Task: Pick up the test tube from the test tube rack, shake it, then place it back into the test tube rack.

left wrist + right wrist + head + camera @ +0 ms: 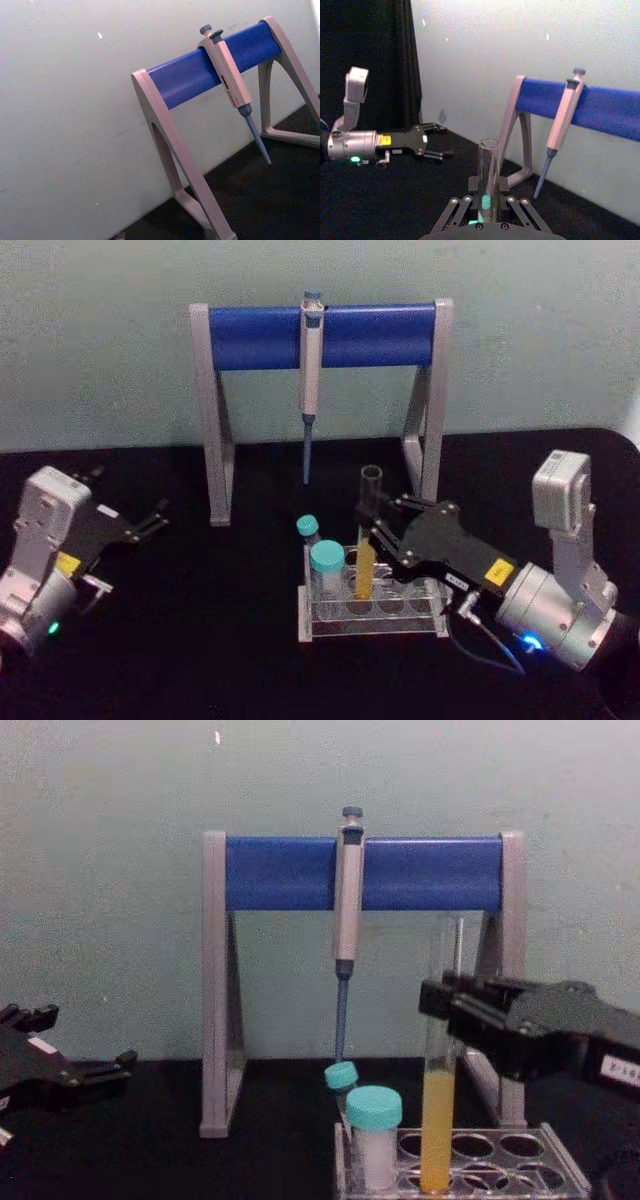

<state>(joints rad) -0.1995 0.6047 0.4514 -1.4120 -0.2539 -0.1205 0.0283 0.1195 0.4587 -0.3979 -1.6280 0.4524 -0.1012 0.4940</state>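
The test tube [367,558], clear with yellow-orange liquid in its lower part, stands upright in the test tube rack [372,626] at the table's middle. My right gripper [377,527] reaches in from the right and is shut on the tube's upper half, a finger on each side. In the chest view the tube [437,1130] has its foot down in the rack [560,1165], with the right gripper [441,1005] across it. The right wrist view shows the tube's open mouth [488,165] rising between the fingers. My left gripper [148,520] rests open at the far left, away from the rack.
Two teal-capped white tubes [326,562] stand in the rack's left end. Behind the rack is a grey-and-blue pipette stand [250,337] with a grey pipette [311,360] hanging from its bar, tip pointing down behind the teal-capped tubes. Black tabletop lies around.
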